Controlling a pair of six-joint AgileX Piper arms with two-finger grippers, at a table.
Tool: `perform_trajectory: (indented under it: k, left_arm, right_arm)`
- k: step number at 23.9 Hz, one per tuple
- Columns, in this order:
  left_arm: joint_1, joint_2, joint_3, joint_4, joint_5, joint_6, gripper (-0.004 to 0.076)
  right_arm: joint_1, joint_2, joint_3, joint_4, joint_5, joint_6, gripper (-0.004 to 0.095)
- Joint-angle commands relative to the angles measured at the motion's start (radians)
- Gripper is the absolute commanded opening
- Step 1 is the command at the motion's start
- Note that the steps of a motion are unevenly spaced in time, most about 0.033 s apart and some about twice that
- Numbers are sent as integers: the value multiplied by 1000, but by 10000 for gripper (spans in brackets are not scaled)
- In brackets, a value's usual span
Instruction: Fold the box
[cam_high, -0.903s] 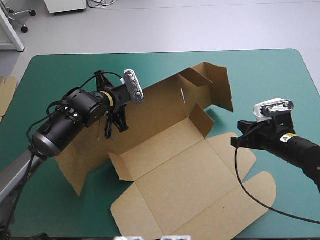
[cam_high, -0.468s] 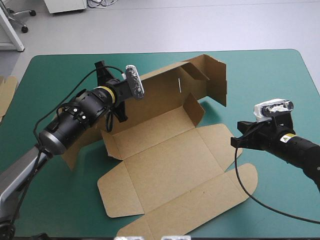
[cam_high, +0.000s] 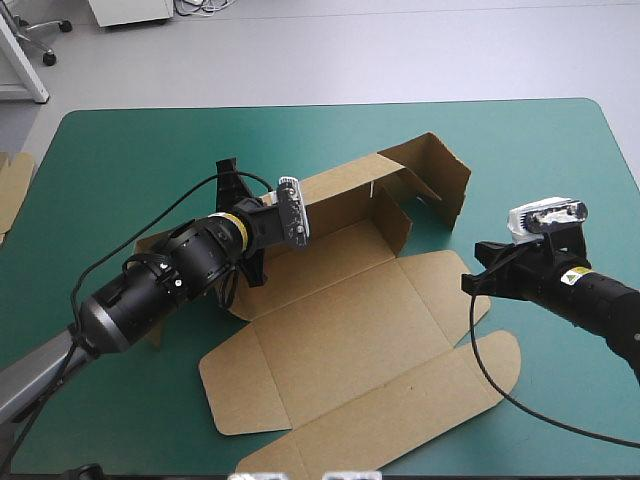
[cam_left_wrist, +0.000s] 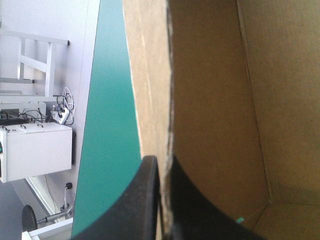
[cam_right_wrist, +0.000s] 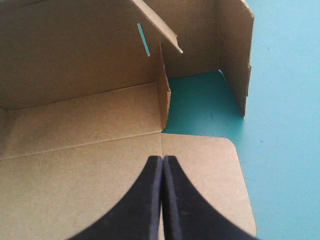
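Note:
The brown box (cam_high: 350, 340) lies as a cut sheet in the middle of the teal-green table (cam_high: 560, 160), with its wide panels flat and its far wall and right-end flaps raised. My left gripper (cam_high: 256, 262) is at the sheet's left part, shut on the box. In the left wrist view the raised board (cam_left_wrist: 215, 100) runs edge-on between the black fingers of this gripper (cam_left_wrist: 160, 162). My right gripper (cam_high: 470, 283) is shut and empty at the box's right side. Seen from the right wrist, its tips (cam_right_wrist: 162, 160) point over the rounded right flap (cam_right_wrist: 205, 170).
An edge of more brown board (cam_high: 10, 190) shows at the table's left edge. Bare teal-green cover lies beyond the box along the far edge and at the right end (cam_right_wrist: 285, 100).
My left gripper has moved toward the right and nearer the front with the board in it. The raised left panel has come lower and the whole sheet has shifted. The right arm has not moved.

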Motion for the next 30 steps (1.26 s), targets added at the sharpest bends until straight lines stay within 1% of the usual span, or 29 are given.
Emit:
perform_trajectory:
  k: [1,5,8,11,13,14,15,16,20,22,24,27,30]
  left_arm:
    - [-27,-52,29,2,0,-25,-14]
    - [-27,-126,120,123,-15,-70,-14]
    - [-27,-188,207,222,-54,-145,-14]
    - [-27,-213,264,295,-82,-204,-14]
    - [-27,-213,273,329,-101,-246,-14]
    - [-27,-213,273,377,-137,-288,-14]
    - [-27,-213,273,410,-156,-319,-14]
    - [-27,-213,273,435,-171,-369,-14]
    - [-37,-213,273,364,-138,-372,-14]
    - [-79,-213,273,335,-103,-343,-14]
    - [-96,-213,273,342,-96,-343,-14]
    - [-129,-213,273,319,-63,-343,-14]
    - [-130,-213,273,372,-51,-343,-15]
  right_arm:
    - [1,-12,-38,23,-49,1,-18]
    - [1,-12,-58,23,-37,8,-18]
    - [1,-12,-87,23,-27,15,-18]
    - [1,6,-132,23,-15,29,-18]
    - [1,51,-186,23,22,59,-18]
    - [1,118,-257,28,80,83,-18]
    - [1,146,-288,33,102,85,-18]
    - [1,210,-362,38,138,93,-18]
    - [1,314,-481,38,166,111,-18]
    - [1,397,-579,38,181,111,-18]
    - [1,449,-632,38,184,121,-18]
    - [1,509,-687,38,226,123,-18]
    - [1,528,-693,50,187,119,-18]
